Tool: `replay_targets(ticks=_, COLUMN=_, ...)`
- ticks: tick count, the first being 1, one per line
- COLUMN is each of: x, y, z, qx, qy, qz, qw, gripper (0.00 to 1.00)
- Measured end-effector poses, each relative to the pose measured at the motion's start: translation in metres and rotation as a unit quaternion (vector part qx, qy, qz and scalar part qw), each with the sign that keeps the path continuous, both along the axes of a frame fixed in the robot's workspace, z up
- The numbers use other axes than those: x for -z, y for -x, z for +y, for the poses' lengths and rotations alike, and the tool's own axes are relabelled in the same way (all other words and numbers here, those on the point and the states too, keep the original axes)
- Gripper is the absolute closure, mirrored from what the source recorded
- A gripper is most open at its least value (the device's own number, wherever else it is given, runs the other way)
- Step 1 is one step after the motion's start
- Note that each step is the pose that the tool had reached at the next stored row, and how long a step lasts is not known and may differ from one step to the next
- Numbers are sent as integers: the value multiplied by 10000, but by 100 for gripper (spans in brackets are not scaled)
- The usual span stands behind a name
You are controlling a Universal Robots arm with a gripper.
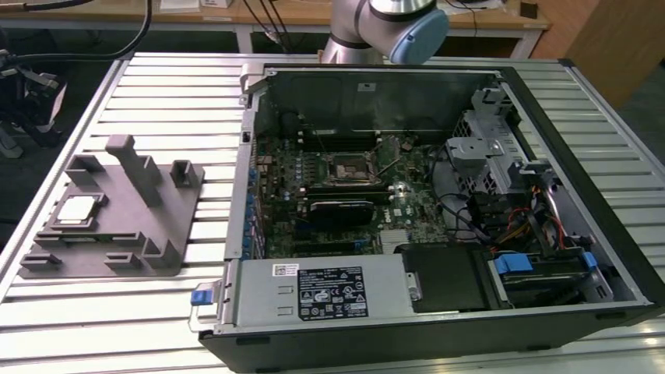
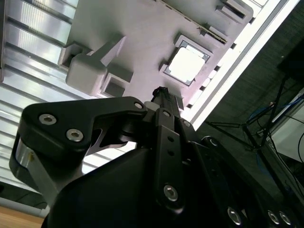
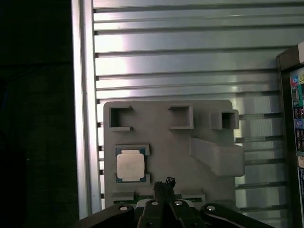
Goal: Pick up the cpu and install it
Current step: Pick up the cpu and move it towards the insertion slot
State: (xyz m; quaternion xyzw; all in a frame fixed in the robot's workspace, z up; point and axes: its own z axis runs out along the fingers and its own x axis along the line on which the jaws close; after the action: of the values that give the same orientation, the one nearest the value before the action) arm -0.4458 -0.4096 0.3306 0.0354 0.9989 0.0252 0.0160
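The cpu (image 1: 78, 210) is a small square chip with a pale metal top. It lies flat in a recess of the grey plastic fixture (image 1: 124, 234) on the slatted table, at the exterior view's left. Both wrist views look down on the cpu (image 2: 186, 64) (image 3: 130, 165) from well above. My gripper (image 3: 164, 182) (image 2: 161, 92) hangs over the fixture's edge beside the chip, shut and holding nothing. Inside the open computer case, the black square socket (image 1: 348, 166) sits on the motherboard.
The open computer case (image 1: 437, 202) fills the table's middle and the exterior view's right, with drive cages, cables and a power supply (image 1: 322, 290) inside. Upright posts (image 1: 135, 167) rise from the fixture. The arm's base (image 1: 379, 27) stands behind the case.
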Motion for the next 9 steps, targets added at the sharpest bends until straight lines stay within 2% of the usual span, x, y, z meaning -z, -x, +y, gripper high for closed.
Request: replay_targets(ticks=9, x=61, y=68, z=-1, qx=0, qy=0, qz=-2, qw=10000, gripper=89)
